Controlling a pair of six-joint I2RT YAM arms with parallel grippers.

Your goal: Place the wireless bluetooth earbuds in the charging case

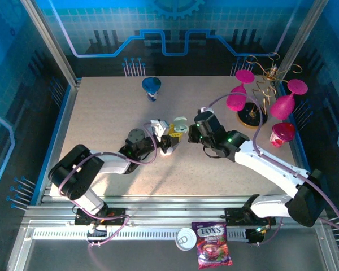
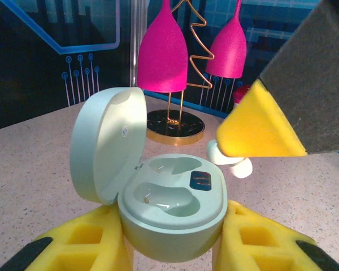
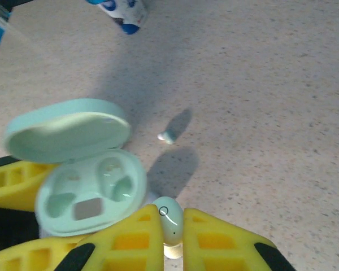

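Lettering reading "FOX'S" stands on a purple foil sweet bag [image 1: 213, 248] at 6 o'clock in the overhead view, on the rail below the speckled bench [image 1: 101, 118], beside a round silver-topped can [image 1: 186, 238].

At the bench's middle, the left claw [image 2: 172, 240] holds a pale mint, pebble-shaped plastic charging case [image 2: 175, 217], gripped narrowly between yellow foam pads. The left wrist view faces the case's two moulded wells and a small dark window at 3 o'clock. The hinged lid [image 2: 104, 144] stands up at 9 o'clock.

The right claw [image 3: 169, 237] has a tiny glossy white earbud [image 3: 169, 223] between its slightly open fingers, just beside the case's rim. The right wrist view shows a small printed ring on that earbud's shell. It also shows a second white earbud [image 3: 166, 136] lying loose on the bench, at 1 o'clock from the case.

The overhead view takes in magenta goblets [image 1: 237, 96] at 2 o'clock and a blue cone-shaped object [image 1: 151, 86] at 12 o'clock.
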